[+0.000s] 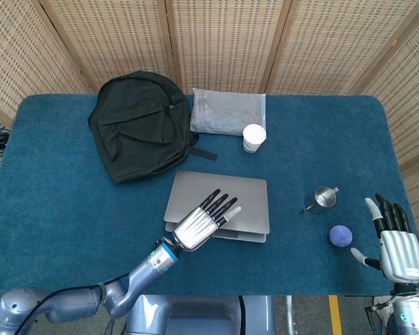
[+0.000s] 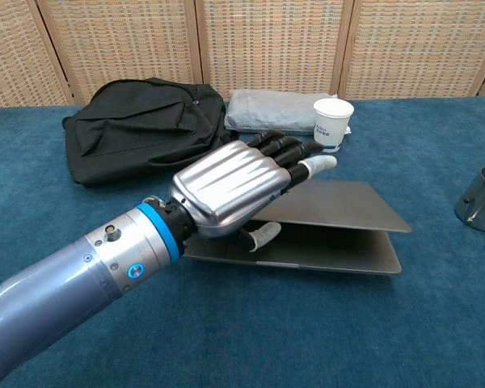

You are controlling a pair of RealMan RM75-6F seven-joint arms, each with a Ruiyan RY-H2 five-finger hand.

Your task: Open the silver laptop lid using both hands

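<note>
Chest view: our left hand (image 2: 234, 182) is gripping the silver laptop lid (image 2: 339, 206), fingers extended together on top, thumb beneath; the laptop (image 1: 220, 209) is lying mid-table, lid partly raised. Our right hand (image 1: 394, 237) is hovering apart, fingers spread, beside a purple ball (image 1: 341, 236).

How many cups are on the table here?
2: a white paper cup by the grey pouch at the back, and a small steel cup right of the laptop, near the purple ball. None seem hidden.
</note>
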